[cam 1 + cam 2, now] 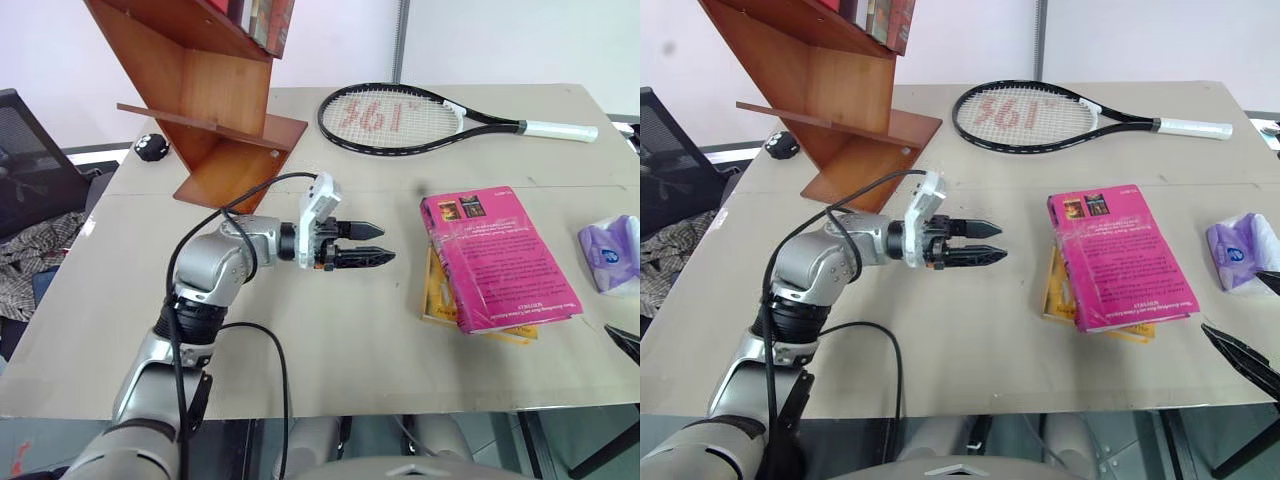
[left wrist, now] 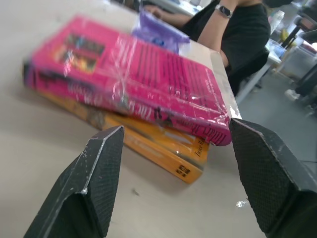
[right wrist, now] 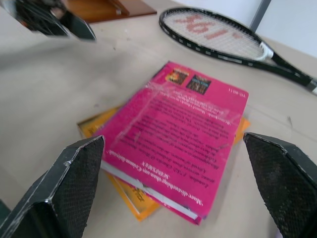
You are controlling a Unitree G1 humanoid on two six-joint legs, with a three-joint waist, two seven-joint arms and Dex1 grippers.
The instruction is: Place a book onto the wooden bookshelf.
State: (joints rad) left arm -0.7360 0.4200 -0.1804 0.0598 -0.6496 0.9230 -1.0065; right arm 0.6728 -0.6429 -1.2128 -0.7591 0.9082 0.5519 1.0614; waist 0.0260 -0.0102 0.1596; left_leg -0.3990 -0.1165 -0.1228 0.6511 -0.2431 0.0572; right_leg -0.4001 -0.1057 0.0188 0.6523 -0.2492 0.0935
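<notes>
Two stacked books (image 1: 497,257); one racket (image 1: 400,118); one bookshelf (image 1: 210,95).

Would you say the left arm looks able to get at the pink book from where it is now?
Probably yes. The left pincer is open and points across bare table at the pink book, with nothing between them. The book lies on a yellow book, so its edge is raised.

beige table (image 1: 330,350), white wall (image 1: 500,40), black chair (image 1: 30,160)

Tennis racket (image 1: 400,118), purple packet (image 1: 612,252), yellow book (image 3: 124,191), table (image 1: 330,350)
</notes>
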